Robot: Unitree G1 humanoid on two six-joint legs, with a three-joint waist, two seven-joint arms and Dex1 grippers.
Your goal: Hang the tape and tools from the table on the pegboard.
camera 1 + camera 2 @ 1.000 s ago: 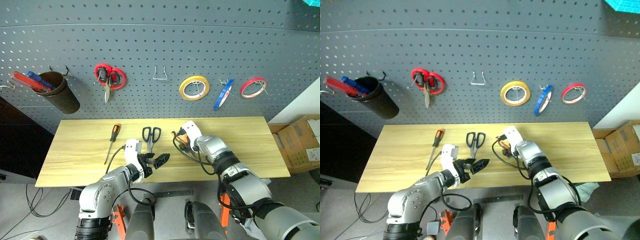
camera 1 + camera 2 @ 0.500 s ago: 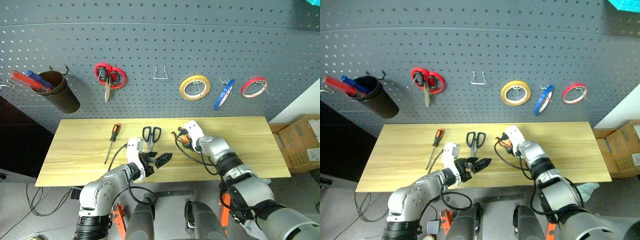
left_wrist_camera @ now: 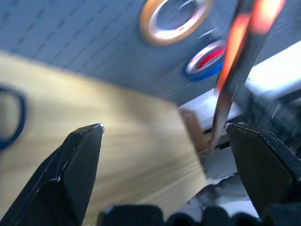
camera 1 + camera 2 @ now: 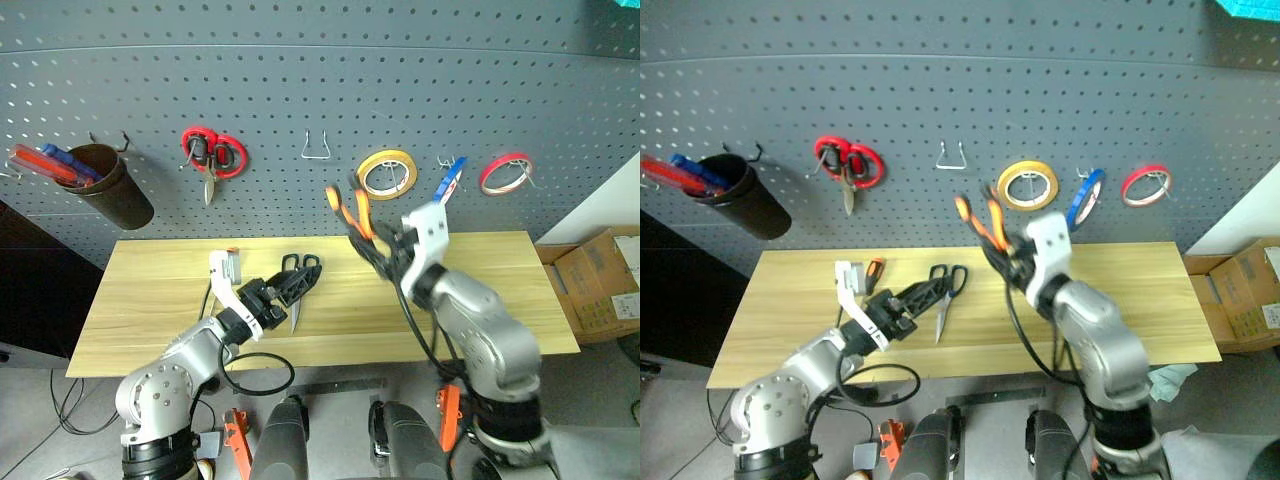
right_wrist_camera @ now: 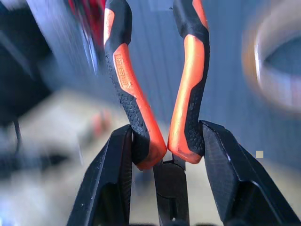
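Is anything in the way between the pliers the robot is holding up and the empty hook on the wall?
Nothing visible is. The right gripper holds the pliers up in front of the pegboard, just below and to the right of the empty hook. Only bare board lies between them; the yellow tape hangs off to the right.

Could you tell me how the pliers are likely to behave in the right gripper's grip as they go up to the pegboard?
The pliers look rigid, so they probably won't flop. The right gripper squeezes both handles near their lower ends, and the textured rubber should resist slipping. Most of the handles stick out past the fingers, so they might pivot if knocked against the pegboard.
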